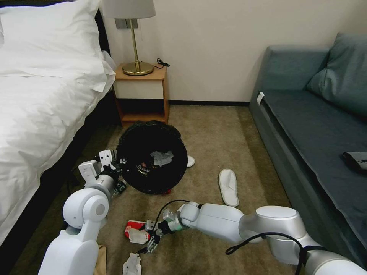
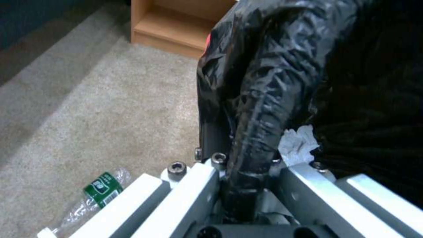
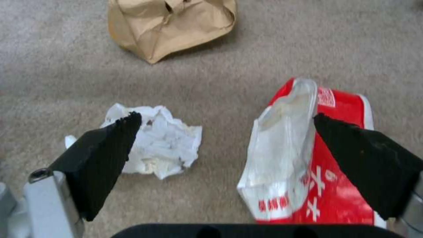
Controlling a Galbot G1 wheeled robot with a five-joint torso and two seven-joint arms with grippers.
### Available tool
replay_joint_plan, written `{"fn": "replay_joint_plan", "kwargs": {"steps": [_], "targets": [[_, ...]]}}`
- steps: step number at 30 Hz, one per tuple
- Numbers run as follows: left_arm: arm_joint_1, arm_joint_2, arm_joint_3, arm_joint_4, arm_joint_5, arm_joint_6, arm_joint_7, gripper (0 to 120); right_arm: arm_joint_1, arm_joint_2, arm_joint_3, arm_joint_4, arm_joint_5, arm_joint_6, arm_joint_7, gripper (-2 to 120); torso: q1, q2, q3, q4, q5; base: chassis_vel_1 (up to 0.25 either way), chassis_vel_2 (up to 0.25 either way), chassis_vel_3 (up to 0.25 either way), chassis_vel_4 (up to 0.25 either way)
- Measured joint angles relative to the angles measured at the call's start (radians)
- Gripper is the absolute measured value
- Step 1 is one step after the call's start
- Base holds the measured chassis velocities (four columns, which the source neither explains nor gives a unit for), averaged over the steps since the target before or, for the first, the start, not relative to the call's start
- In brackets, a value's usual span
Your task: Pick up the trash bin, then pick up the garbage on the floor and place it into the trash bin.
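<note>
My left gripper (image 1: 114, 165) is clamped on the rim of the trash bin (image 1: 152, 156), which tilts over the carpet (image 1: 214, 133) by the nightstand (image 1: 141, 95). My right gripper (image 1: 152, 240) hangs spread wide and empty over the red-and-white wrapper (image 3: 308, 158), the crumpled tissue (image 3: 158, 145) beside it, the brown paper bag (image 3: 172, 26) beyond.

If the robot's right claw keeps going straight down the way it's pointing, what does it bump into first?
Probably the carpet. The open right claw points down at bare floor between the crumpled tissue and the red-and-white wrapper; one finger overlaps each, so it might brush them first. Depth is unclear.
</note>
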Motion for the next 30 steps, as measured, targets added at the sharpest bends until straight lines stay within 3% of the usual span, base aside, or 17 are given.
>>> {"fn": "replay_joint_plan", "kwargs": {"steps": [11, 30], "targets": [[0.001, -0.001, -0.001, -0.006, 0.007, -0.003, 0.003, 0, 0.019, 0.05, 0.004, -0.048, -0.01, 0.006, -0.025, 100, 0.0, 0.0, 0.0, 0.0, 0.0, 0.0, 0.0, 0.0, 0.0], [0.006, 0.009, -0.01, -0.007, 0.007, -0.014, 0.007, 0, -0.049, 0.024, 0.074, -0.096, -0.068, 0.032, -0.024, 100, 0.0, 0.0, 0.0, -0.0001, 0.0001, 0.0, 0.0, 0.0, 0.0]]}}
